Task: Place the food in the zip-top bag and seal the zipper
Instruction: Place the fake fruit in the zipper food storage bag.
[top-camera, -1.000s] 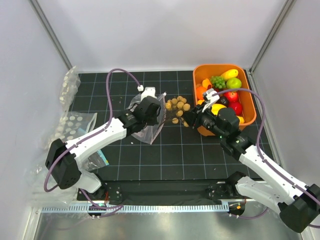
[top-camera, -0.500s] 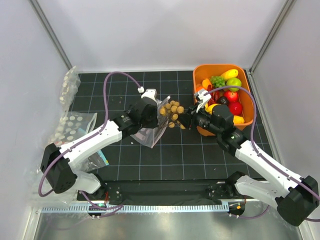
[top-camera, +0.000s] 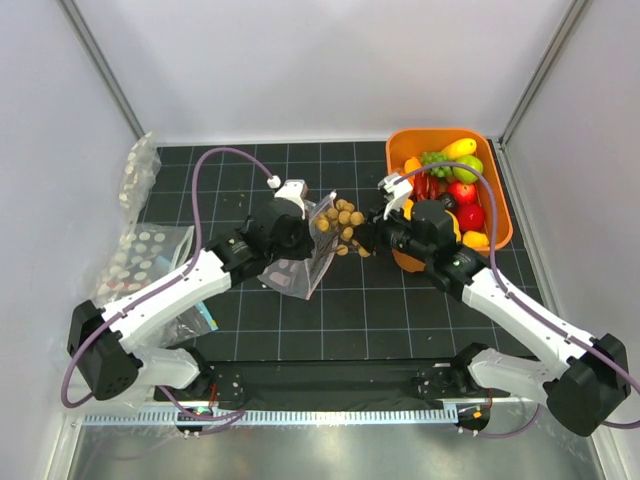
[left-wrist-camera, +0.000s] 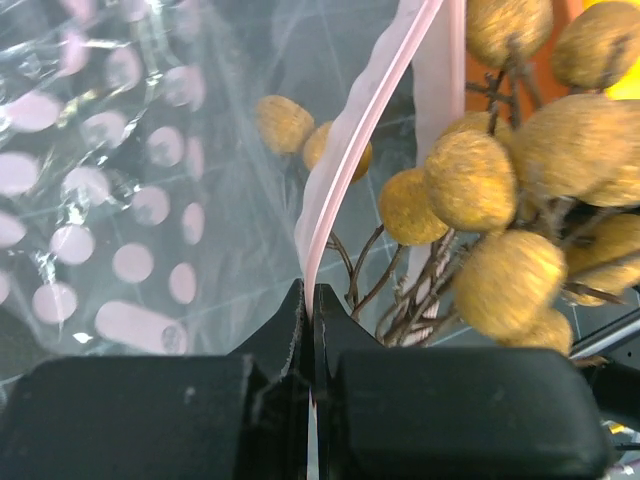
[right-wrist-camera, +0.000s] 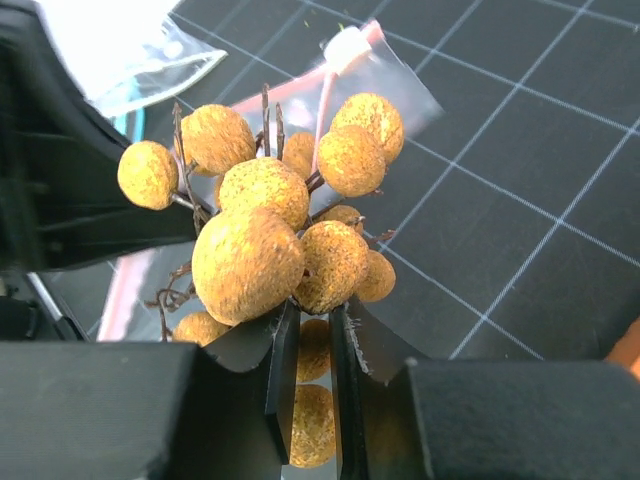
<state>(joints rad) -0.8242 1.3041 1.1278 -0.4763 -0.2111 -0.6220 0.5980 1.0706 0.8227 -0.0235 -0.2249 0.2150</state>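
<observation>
The zip-top bag (top-camera: 293, 268) lies at the mat's middle, its mouth lifted toward the right. My left gripper (top-camera: 312, 222) is shut on the pink zipper rim (left-wrist-camera: 352, 135), pinched between its fingertips (left-wrist-camera: 310, 300). My right gripper (top-camera: 366, 238) is shut on the stems of the brown nut-like cluster (top-camera: 345, 224) and holds it at the bag's mouth. In the left wrist view the cluster (left-wrist-camera: 505, 190) hangs just right of the rim, a few nuts showing through the plastic (left-wrist-camera: 120, 200). In the right wrist view the cluster (right-wrist-camera: 258, 240) sits above my right gripper (right-wrist-camera: 312, 320).
The orange tub (top-camera: 503, 222) at the back right holds the other fruits (top-camera: 462, 190): red, green, yellow, orange pieces. Other clear bags with white dots lie at the left edge (top-camera: 142, 252) and back left (top-camera: 136, 172). Grey walls close in both sides.
My right gripper has lowered the nut cluster a little at the bag's mouth. My left gripper has raised the bag's rim and shifted slightly to the front.
</observation>
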